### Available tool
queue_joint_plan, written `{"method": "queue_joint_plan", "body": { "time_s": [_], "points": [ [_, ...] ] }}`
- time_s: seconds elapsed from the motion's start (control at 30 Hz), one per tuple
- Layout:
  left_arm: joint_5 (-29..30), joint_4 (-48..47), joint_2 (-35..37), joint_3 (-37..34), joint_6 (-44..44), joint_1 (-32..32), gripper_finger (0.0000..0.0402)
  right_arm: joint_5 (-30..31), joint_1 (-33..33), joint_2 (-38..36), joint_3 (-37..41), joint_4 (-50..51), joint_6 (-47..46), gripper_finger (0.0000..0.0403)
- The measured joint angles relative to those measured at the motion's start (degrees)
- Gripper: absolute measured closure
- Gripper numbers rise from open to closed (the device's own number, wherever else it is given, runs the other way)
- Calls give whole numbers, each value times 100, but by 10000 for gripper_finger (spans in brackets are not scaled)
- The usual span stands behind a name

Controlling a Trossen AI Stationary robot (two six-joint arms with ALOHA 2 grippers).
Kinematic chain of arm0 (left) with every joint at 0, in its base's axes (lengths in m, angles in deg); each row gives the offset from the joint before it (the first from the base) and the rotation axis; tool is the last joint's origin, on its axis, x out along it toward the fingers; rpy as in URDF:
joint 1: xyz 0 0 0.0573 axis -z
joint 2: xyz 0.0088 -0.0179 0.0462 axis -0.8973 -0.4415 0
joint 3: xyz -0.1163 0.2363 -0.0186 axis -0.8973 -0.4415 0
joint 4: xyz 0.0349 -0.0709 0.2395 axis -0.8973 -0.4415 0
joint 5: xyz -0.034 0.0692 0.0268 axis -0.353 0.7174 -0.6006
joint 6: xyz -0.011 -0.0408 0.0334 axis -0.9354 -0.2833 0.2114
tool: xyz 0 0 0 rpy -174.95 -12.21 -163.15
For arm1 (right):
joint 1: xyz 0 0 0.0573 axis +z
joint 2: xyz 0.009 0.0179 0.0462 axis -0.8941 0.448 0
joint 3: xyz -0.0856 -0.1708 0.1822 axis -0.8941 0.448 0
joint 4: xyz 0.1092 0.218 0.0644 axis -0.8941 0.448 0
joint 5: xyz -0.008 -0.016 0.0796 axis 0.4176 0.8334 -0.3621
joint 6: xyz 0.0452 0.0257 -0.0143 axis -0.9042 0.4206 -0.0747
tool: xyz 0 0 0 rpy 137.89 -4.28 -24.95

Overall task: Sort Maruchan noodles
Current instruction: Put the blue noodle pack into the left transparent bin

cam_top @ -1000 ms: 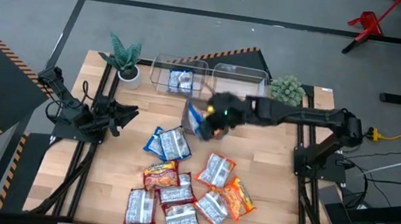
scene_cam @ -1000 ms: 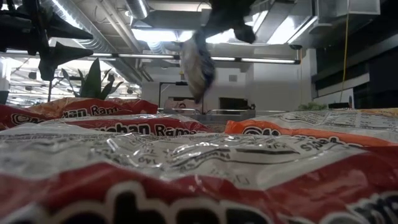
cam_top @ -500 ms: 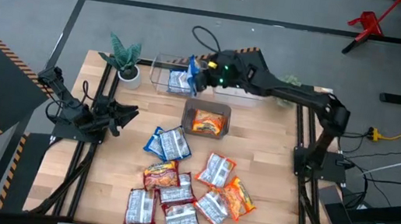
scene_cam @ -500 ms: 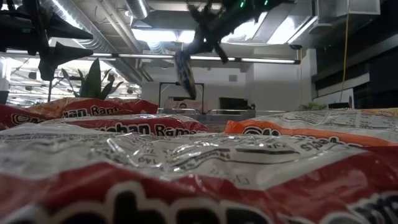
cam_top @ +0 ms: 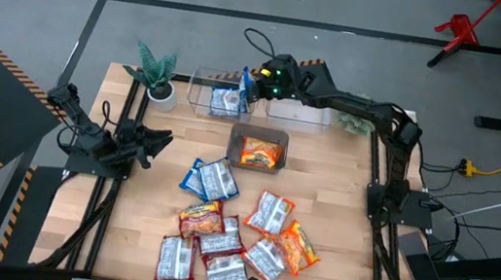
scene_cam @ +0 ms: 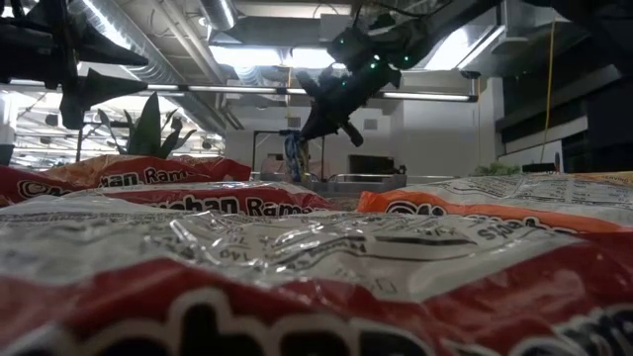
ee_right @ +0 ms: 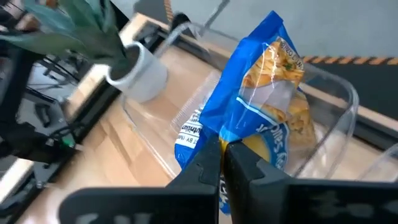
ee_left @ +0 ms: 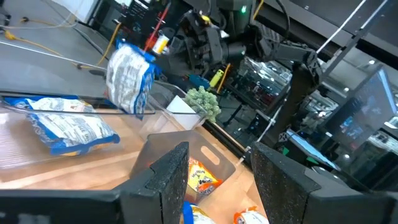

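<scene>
A wooden bench (cam_top: pixel 340 202) carries the sorting job, with the left clear bin (cam_top: pixel 206 93) at its far edge as the landmark. The right arm reaches across to this bin, its right claw (cam_top: pixel 256 84) clamped shut on a blue-white noodle packet (cam_top: pixel 245 86) that hangs above the bin's right end; the right wrist view shows the fingers pinching the packet's lower edge over the bin's clear rim. A second blue-white packet (cam_top: pixel 225 102) already lies inside the bin. Just right of the landmark bin stands a second clear bin (cam_top: pixel 301 92), and on the near side of it sits a small dark tray (cam_top: pixel 235 136) holding an orange packet (cam_top: pixel 257 153). Farther toward the near edge from the bin, the remaining Maruchan noodles (cam_top: pixel 235 235) lie scattered on the bench, blue-white, red-white, brownish-white and orange, several overlapping. To the left of the bin stands a small potted plant (cam_top: pixel 155 76) in a white pot. The left arm waits well left of the bin at the bench's side, its left claw (cam_top: pixel 157 141) with fingers spread apart and holding nothing.
</scene>
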Motion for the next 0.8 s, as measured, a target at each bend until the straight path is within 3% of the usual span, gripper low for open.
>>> {"method": "queue_joint_plan", "body": {
  "time_s": [0.43, 0.53, 0.8],
  "points": [
    [110, -13, -2, 0, -1, 2, 234, 12, 6, 289, 0, 2, 339, 396],
    [108, -13, -1, -1, -1, 1, 234, -26, 4, 289, 0, 6, 416, 366],
    [94, -12, -1, 0, -5, 2, 234, -116, 2, 287, -73, 76, 458, 239]
  ]
}}
